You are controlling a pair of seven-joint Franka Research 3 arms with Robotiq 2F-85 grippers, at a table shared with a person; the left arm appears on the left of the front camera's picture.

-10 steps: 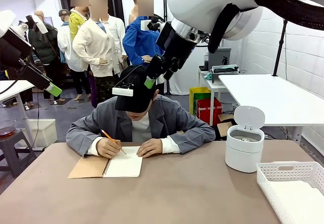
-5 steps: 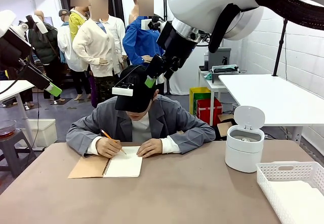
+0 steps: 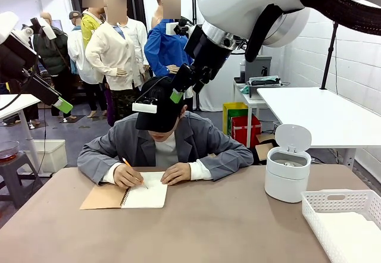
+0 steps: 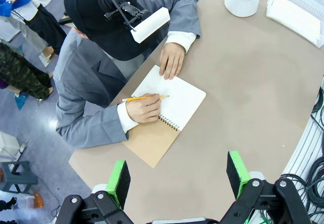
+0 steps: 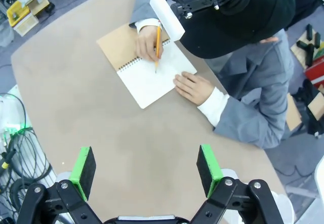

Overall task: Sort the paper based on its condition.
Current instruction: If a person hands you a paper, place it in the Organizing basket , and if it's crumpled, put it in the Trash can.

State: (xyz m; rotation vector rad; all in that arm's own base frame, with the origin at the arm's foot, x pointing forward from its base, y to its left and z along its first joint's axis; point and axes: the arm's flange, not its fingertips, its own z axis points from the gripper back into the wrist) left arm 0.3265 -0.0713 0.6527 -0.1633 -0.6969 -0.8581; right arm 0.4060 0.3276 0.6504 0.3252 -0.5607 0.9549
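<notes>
Two tools, left (image 4: 178,174) and right (image 5: 146,169), hang released above the table (image 3: 226,221); white paper (image 3: 352,232) lies in the basket (image 3: 333,202) at four o'clock.

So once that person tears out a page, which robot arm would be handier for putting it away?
Probably the right: the bin and basket sit on its side. Both the right gripper and left gripper hang open, high above the notebook.

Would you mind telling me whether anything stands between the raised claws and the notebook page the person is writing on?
Yes: the person's hands. One hand holds a pencil on the open page, and the other hand rests on the page's edge. Both the left claw and the right claw are open, high above the table.
</notes>
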